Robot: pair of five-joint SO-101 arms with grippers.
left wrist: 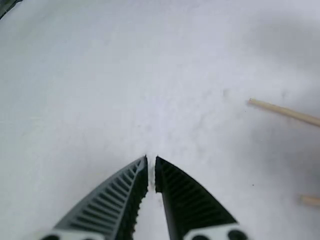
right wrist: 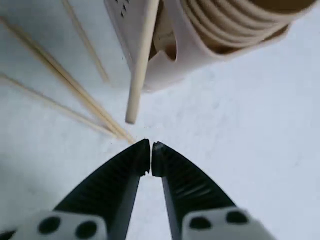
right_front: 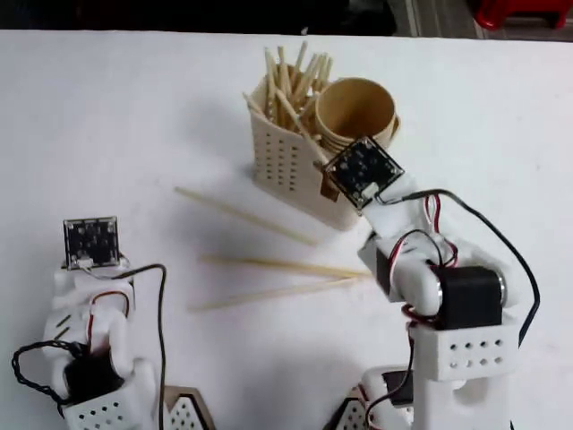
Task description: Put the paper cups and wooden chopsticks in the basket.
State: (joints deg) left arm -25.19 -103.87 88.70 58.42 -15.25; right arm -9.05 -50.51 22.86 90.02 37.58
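A cream perforated basket [right_front: 285,161] stands at the table's far middle, holding a bundle of wooden chopsticks [right_front: 291,81] and a stack of paper cups [right_front: 356,112]. Four loose chopsticks [right_front: 277,264] lie on the table in front of it. My right gripper [right wrist: 150,149] is shut and empty, just in front of the basket [right wrist: 170,60]; one chopstick [right wrist: 142,60] leans out over the basket's corner toward it. The loose chopsticks [right wrist: 65,80] lie close beside its tips. My left gripper [left wrist: 151,161] is shut over bare table at the near left, with a chopstick end [left wrist: 285,111] off to one side.
The white table [right_front: 134,116] is bare to the left of the basket and beyond it. The right arm's body [right_front: 448,305] stands close to the basket's front right. Dark floor and a red object [right_front: 524,11] lie past the far edge.
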